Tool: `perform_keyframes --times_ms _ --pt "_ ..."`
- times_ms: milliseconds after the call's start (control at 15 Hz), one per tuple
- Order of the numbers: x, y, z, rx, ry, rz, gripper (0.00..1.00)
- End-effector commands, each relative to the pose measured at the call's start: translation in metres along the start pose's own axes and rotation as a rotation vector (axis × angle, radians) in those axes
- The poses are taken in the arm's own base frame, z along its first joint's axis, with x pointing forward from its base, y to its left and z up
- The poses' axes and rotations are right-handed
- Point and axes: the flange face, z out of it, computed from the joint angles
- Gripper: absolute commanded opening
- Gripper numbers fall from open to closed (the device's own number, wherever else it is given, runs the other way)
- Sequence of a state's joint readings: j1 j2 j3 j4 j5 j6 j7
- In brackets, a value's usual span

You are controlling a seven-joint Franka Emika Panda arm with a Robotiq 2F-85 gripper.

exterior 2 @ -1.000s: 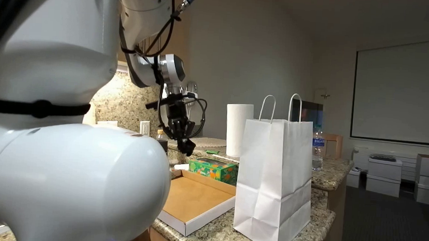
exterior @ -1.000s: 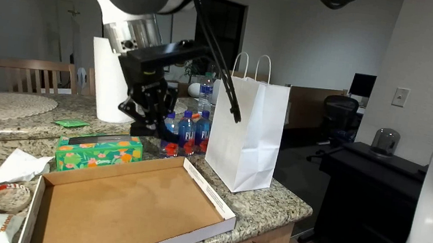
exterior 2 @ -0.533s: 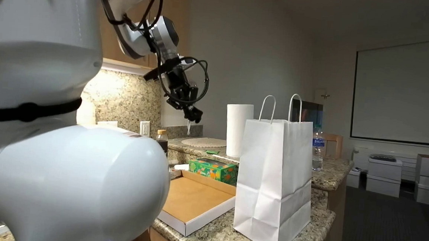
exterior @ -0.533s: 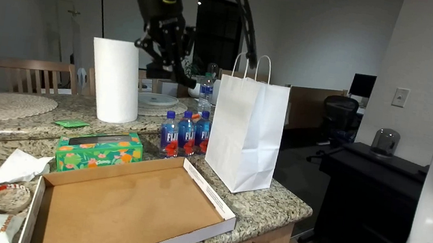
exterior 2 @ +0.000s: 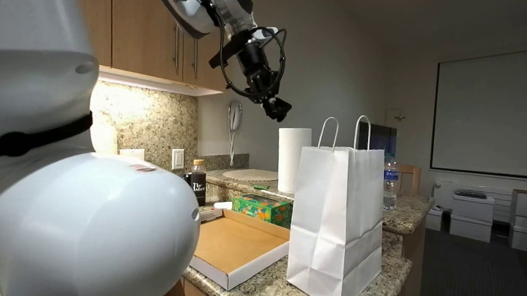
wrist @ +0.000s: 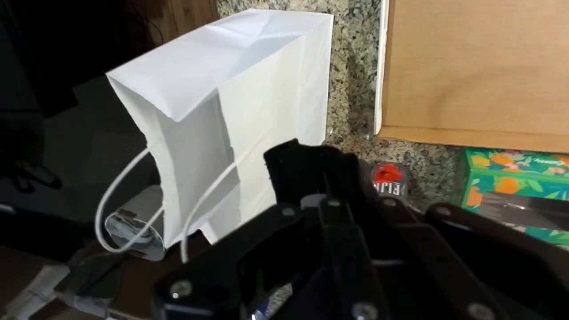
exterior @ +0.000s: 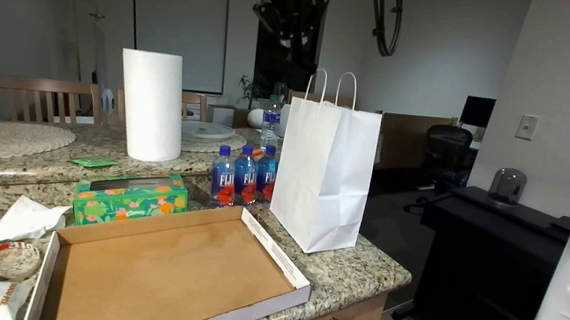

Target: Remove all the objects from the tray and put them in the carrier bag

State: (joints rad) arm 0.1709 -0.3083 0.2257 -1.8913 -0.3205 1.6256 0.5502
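Dim grey wall [exterior 2: 336,79], dark floor [exterior 2: 470,279]

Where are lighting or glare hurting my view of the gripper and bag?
In an exterior view, the black gripper nearly merges with the dark panel behind it; in an exterior view, light washes out part of the backsplash, but the carrier bag is crisp; in the wrist view, the gripper is nearly black, too dark to tell whether it holds anything.
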Motion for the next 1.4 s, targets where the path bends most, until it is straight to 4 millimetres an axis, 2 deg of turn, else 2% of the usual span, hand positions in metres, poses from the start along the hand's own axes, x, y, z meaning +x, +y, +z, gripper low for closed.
perform_keyframes --times_ms 0,267,400,600,1000,1067,1133,1200,1333 --pt "-0.003 0.064 0.006 0.082 -0.033 0.180 0.08" --pt "-0.004 0.125 0.009 0.182 -0.070 0.361 0.08" --pt "-0.003 0.144 0.013 0.224 -0.084 0.434 0.08" --pt "0.002 0.158 0.026 0.243 -0.111 0.492 0.08" --pt "0.009 0.174 0.067 0.308 -0.176 0.559 0.08" --pt "0.010 0.174 0.071 0.317 -0.182 0.565 0.12" --pt "0.011 0.175 0.075 0.328 -0.185 0.571 0.36" --pt "0.012 0.175 0.075 0.331 -0.185 0.577 0.37" --pt "0.014 0.174 0.075 0.336 -0.187 0.582 0.46"
